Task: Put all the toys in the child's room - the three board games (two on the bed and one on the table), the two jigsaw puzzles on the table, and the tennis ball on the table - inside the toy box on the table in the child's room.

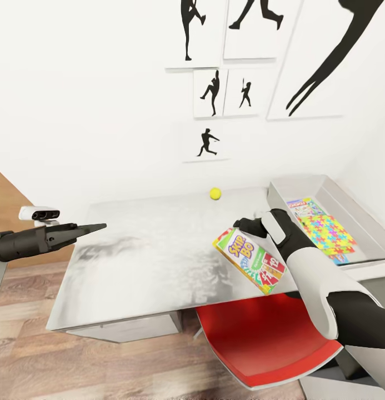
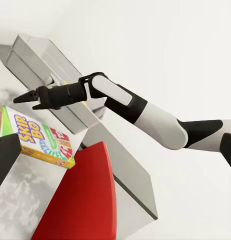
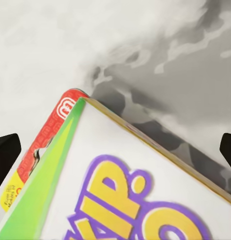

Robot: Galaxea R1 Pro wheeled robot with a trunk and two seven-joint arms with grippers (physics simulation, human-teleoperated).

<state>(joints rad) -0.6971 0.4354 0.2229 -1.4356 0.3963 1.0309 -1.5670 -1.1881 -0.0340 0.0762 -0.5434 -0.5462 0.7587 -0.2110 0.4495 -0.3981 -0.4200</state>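
Bright even render, soft shadows, blurry close-up

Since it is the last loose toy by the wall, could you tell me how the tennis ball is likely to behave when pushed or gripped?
The tennis ball is round and rests on the smooth, flat table, so a nudge would probably send it rolling. It looks small, so probably light. Its curved surface may slip out of closing fingers.

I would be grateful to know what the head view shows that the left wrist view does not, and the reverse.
Particular to the head view: the tennis ball on the table, the jigsaw puzzle lying in the toy box, and the silhouette pictures on the wall. Particular to the left wrist view: a side look at the right pincer, open, with a gap between it and the Skip-Bo box. Shared: that box, the toy box, the table, the red chair and the right arm.
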